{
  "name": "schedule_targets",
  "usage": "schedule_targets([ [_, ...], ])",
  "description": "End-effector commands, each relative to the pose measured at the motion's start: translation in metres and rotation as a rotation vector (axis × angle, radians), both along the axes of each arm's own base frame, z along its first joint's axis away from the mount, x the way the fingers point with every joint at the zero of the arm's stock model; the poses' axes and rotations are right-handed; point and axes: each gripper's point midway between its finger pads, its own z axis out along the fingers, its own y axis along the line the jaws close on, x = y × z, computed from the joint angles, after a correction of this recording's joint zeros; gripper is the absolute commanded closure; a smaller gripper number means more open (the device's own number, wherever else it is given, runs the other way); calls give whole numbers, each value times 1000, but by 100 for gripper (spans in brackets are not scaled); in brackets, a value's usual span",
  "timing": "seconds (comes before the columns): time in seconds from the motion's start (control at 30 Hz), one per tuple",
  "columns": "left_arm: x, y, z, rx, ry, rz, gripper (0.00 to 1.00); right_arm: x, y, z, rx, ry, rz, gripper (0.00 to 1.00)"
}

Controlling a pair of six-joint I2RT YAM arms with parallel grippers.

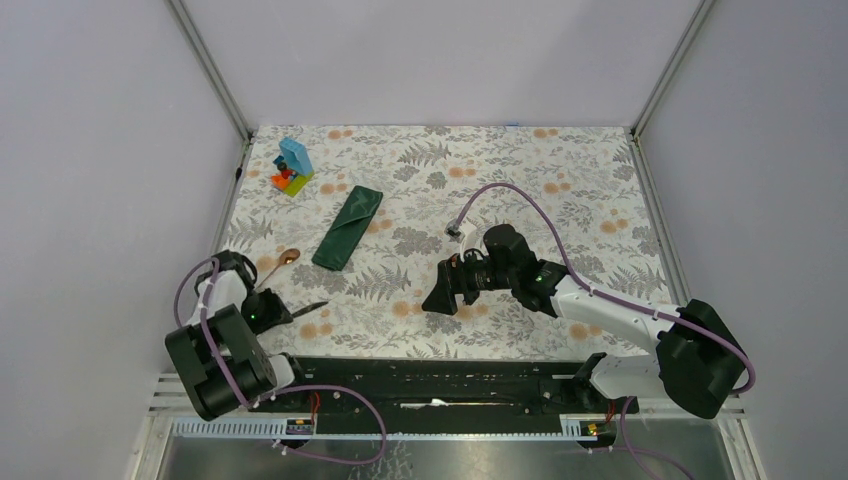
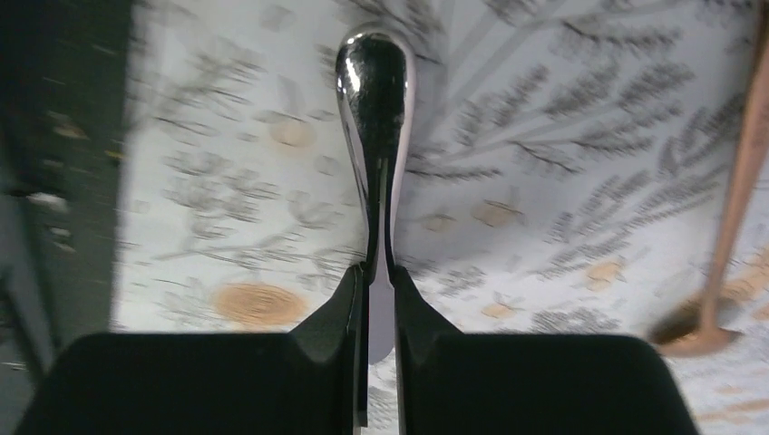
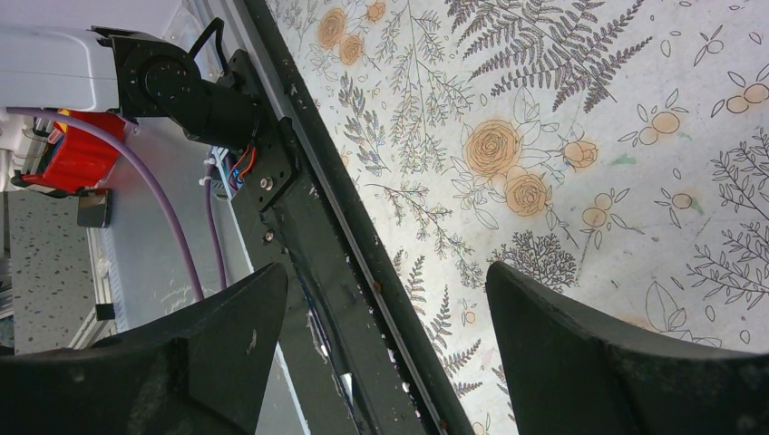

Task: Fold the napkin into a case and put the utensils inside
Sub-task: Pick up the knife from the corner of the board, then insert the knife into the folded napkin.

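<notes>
The napkin, dark green, lies as a narrow folded case on the floral cover, left of centre. My left gripper sits low at the near left and is shut on a silvery utensil. That utensil's rounded end sticks out ahead of the fingers. A second, copper-tinted utensil, a spoon, lies on the cover just beyond that gripper. My right gripper hangs open over the middle near part of the table, with nothing between its fingers.
A colourful toy block stack stands at the far left corner. A black mounting rail runs along the near edge. Grey walls close in the table on three sides.
</notes>
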Motion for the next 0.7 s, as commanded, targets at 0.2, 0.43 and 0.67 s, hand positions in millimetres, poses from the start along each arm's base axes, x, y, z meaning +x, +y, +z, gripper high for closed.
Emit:
schedule_targets([
  [0.2,-50,10,19,143,121,-135,100,4,5,11,34,-38,-1,13],
  [0.43,-34,26,42,249,90,-331,100,5,4,8,29,-37,-5,13],
  [0.67,22,27,58,393,55,-707,100,6,6,7,34,-32,-8,13],
])
